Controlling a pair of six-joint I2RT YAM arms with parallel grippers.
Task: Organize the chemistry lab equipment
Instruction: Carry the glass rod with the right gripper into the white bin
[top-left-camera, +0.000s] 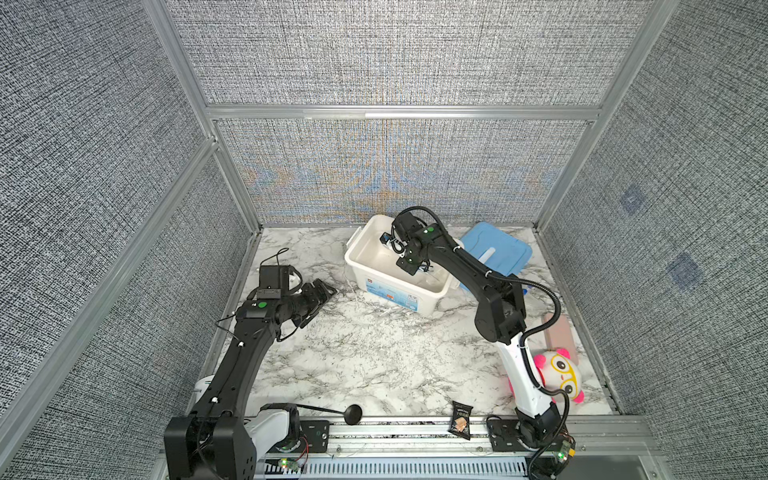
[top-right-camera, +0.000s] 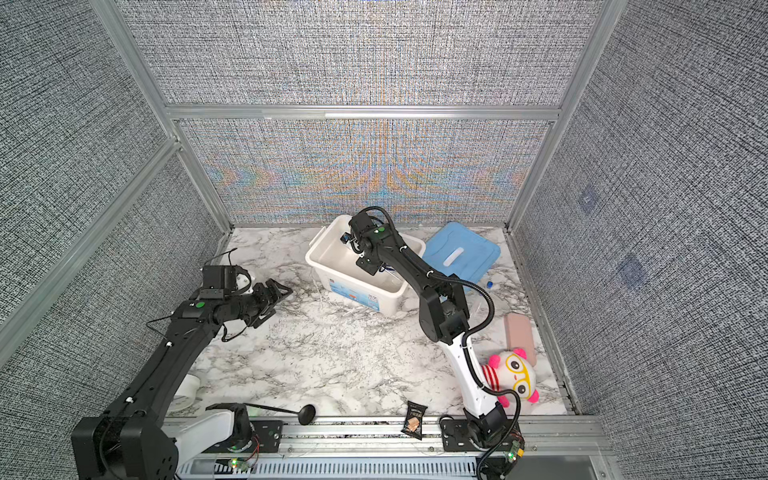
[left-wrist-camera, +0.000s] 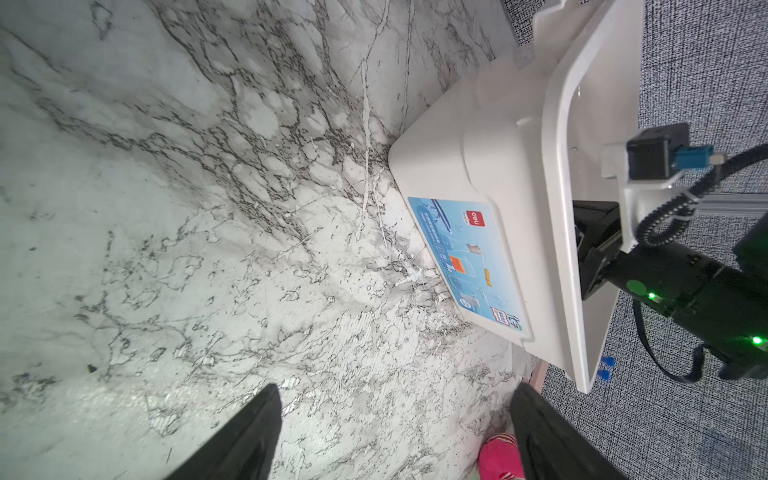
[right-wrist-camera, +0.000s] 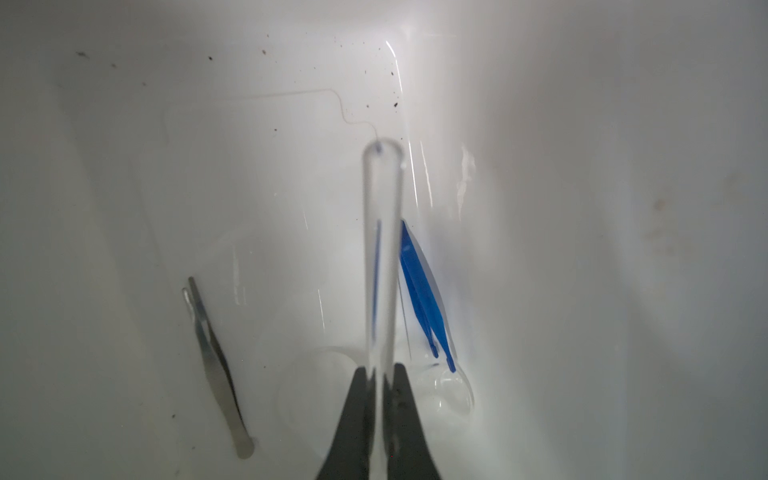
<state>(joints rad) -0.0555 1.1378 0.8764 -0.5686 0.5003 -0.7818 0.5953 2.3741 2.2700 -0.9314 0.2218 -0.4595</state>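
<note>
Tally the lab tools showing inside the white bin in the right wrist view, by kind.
Silver metal tweezers: 1
Blue plastic tweezers: 1
Clear tube, gripped by the right end effector: 1
Total: 3
The faint round glassy shapes beside the blue tweezers are too unclear to count.

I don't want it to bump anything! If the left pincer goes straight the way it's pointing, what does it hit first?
Probably the white box: the open left pincer points across the table toward its side. Its tilt is hard to judge, so it could touch the table first.
</note>
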